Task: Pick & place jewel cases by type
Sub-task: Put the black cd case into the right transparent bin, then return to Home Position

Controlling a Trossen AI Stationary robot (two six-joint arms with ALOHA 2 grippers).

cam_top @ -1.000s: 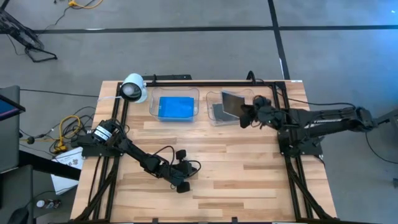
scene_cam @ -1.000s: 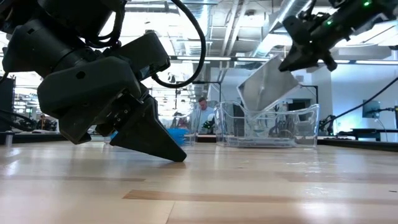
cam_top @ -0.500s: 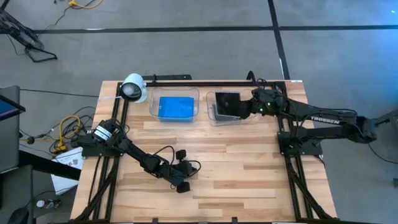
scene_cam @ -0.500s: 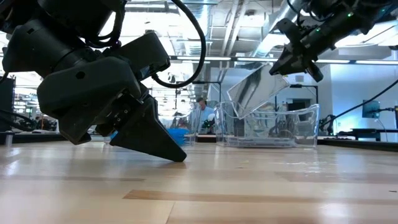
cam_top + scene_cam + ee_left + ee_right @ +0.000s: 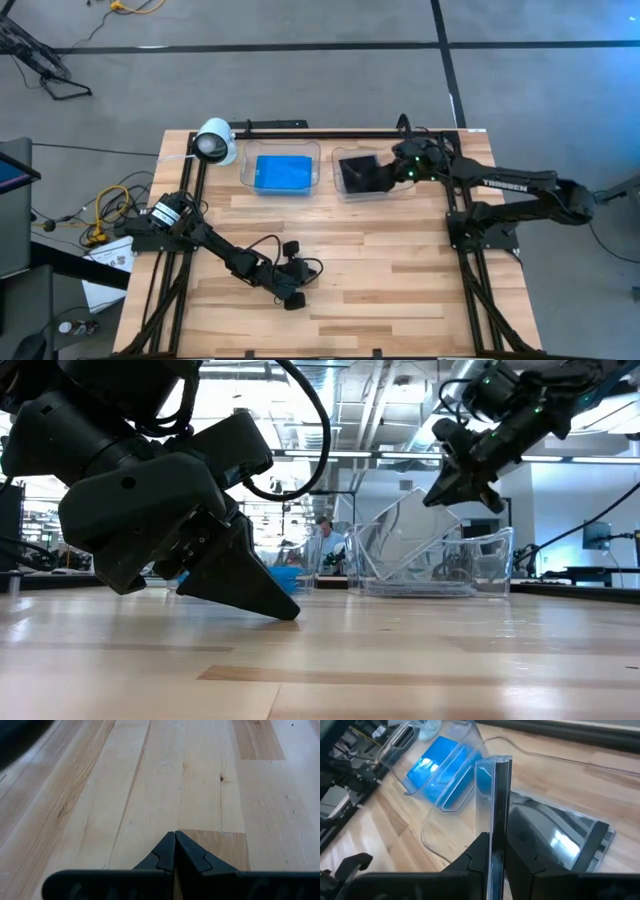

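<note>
From above, the right gripper [image 5: 398, 172] is reaching over the right-hand clear tray [image 5: 341, 190] at the table's far edge, pinching a clear jewel case [image 5: 362, 173] that is tilting down into it. The blue jewel cases [image 5: 283, 172] are lying in the left-hand clear tray [image 5: 313, 178] beside it, next to a white camera [image 5: 214, 142]. The left gripper [image 5: 291, 297] is resting low near the front middle of the wooden table [image 5: 380, 270], well apart from the trays.

At table height, the held case [image 5: 400, 530] is slanting with its lower edge inside the tray [image 5: 490, 560]. The risk, as I judge it, is that a release at this slant is going to leave the case propped against the wall (or skidding over the rim) rather than lying flat on the stack. A person [image 5: 322, 542] is showing far off in a bright workshop with ceiling ducts.

The left wrist view is showing shut fingertips [image 5: 175, 851] holding nothing, over bare pale planks.

The right wrist view is showing the fingers [image 5: 477, 851] clamping the case [image 5: 494, 795] edge-on, narrowly parted by its thickness, above a dark-and-silver case [image 5: 555, 840] already lying in the tray; a thin edge grip could be letting it twist. Outside the table, grey floor and cables are lying about.
</note>
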